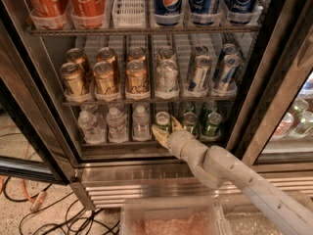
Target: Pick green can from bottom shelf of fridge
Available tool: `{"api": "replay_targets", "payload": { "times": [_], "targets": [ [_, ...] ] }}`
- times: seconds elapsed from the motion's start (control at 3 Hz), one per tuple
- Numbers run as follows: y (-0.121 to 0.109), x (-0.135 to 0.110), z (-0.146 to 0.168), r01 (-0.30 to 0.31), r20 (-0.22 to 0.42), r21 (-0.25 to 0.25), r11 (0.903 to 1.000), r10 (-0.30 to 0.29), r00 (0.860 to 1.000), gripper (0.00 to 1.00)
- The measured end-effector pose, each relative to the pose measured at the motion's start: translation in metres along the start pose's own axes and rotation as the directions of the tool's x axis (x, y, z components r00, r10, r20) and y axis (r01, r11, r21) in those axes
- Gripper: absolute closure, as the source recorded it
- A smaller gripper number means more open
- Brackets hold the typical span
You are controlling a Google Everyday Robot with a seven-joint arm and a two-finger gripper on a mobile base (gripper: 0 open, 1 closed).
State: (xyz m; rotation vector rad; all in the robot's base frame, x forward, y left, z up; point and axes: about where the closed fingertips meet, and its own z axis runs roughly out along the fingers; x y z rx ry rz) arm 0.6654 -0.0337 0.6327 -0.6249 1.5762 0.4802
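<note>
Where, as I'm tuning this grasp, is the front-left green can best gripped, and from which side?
I'd grip the green can across its side wall below the silver top, coming from the front: it stands upright, flanked by a water bottle and another can. The gripper sits at its front.

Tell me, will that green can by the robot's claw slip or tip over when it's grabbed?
Probably slippery: the green can looks shiny and smooth. It may tip, being narrow and upright on the bottom shelf. The gripper sits right at it.
</note>
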Motion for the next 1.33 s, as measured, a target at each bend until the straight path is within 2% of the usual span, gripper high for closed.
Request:
{"api": "replay_targets", "payload": {
  "times": [0.33,0.67,1.0,1.33],
  "targets": [
    [0.013,-0.029,-0.022,0.073,0.044,-0.002,0.9974,-0.072,0.996,1.0],
    [0.026,-0.039,-0.059,0.095,0.064,0.01,0.9955,-0.095,0.993,1.0],
    [0.037,-0.032,-0.109,0.08,0.042,0.045,0.9958,-0.082,0.996,1.0],
    [0.05,-0.015,-0.163,0.047,0.002,0.102,0.9937,-0.047,0.999,1.0]
  ]
}}
